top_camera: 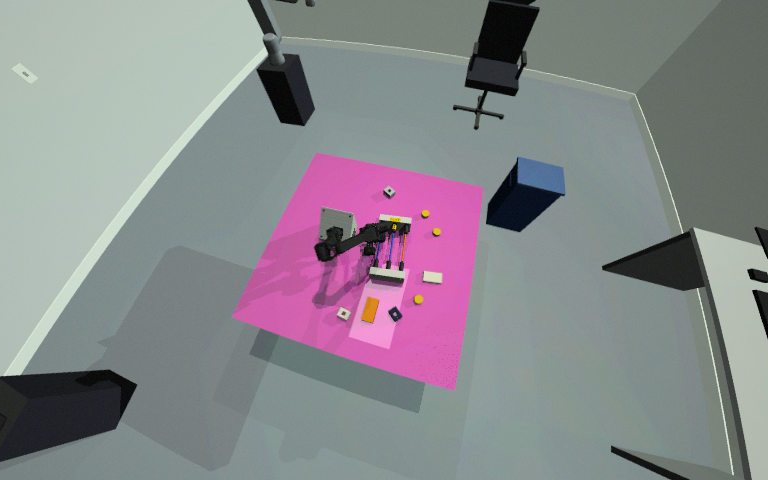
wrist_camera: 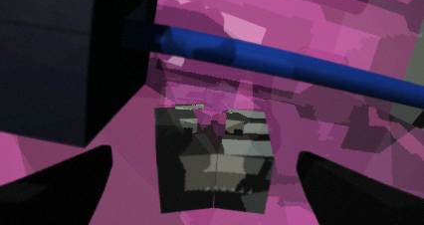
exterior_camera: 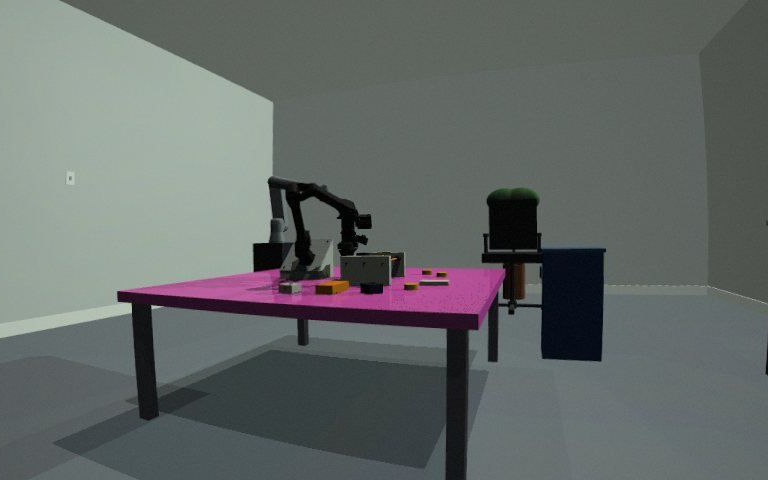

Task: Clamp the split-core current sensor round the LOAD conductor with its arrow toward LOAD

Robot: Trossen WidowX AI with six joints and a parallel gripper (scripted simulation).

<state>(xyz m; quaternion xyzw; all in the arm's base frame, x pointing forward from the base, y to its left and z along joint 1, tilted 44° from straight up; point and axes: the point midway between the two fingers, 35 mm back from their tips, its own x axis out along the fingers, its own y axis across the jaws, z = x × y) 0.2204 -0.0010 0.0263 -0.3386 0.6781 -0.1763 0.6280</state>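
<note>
My gripper (wrist_camera: 207, 158) (exterior_camera: 347, 252) (top_camera: 368, 252) is open and points down, its fingertips far apart. Between and beyond them in the wrist view the sensor (wrist_camera: 229, 165) stands on the table, dark with grey patches and a gap at its top; the fingers do not hold it. Its arrow cannot be read. The middle blue conductor (top_camera: 390, 249) runs from the yellow LOAD marker (top_camera: 395, 219). In the wrist view a blue conductor (wrist_camera: 279, 58) crosses above the sensor, with a dark navy block (wrist_camera: 45, 76) at its left end. The arm hides the sensor in the top view.
The front terminal block (top_camera: 386, 272) (exterior_camera: 366, 270) and an orange conductor (top_camera: 403, 251) are beside the blue ones. A grey panel (top_camera: 337, 221) stands by the arm base. An orange block (top_camera: 370, 309) (exterior_camera: 331, 287), a dark square part (top_camera: 397, 316) and yellow discs lie farther out on the pink table (top_camera: 293, 279).
</note>
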